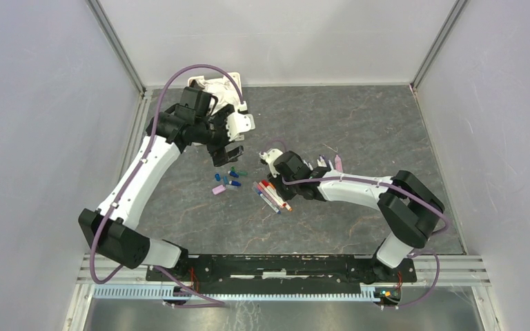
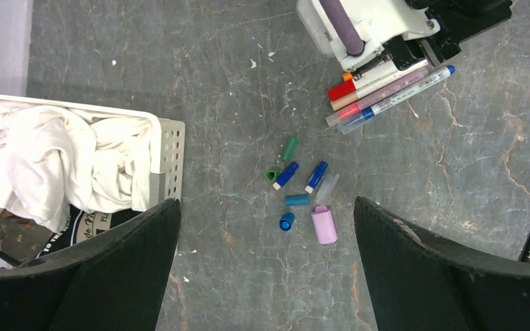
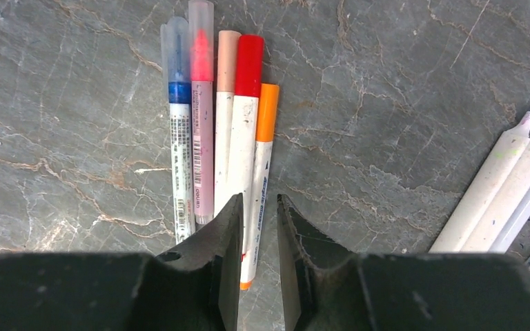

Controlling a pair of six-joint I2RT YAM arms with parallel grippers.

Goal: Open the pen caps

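Where the right gripper (image 3: pixel 259 203) hangs low over the table (image 3: pixel 400 83), its two dark fingers stand narrowly parted and clamp nothing. The white barrel of one orange-capped pen (image 3: pixel 265 131) runs into the gap, with bare table showing between that barrel and the finger on the picture's right.

Item: five capped pens (image 3: pixel 222 103), side by side and touching, directly ahead of those fingers. From left to right in the wrist view their caps are clear over a blue tip, clear over a pink tip, tan, red, orange. All five caps are seated on their barrels.

Item: uncapped pens (image 3: pixel 504 193), a white cluster at the right edge of the same view, apart from the capped five.

Item: left gripper (image 2: pixel 266 205), fingers spread fully wide, holding nothing, raised above the table.

Item: loose pen caps (image 2: pixel 297 200), scattered on the table under and just beyond the left gripper's open span. Among them are two green, several blue, one teal, one clear and one larger pink (image 2: pixel 324 226). Some touch, others lie slightly apart.

Item: white slotted basket (image 2: pixel 171 155) at the left of the left wrist view, holding crumpled white cloth (image 2: pixel 55 165).
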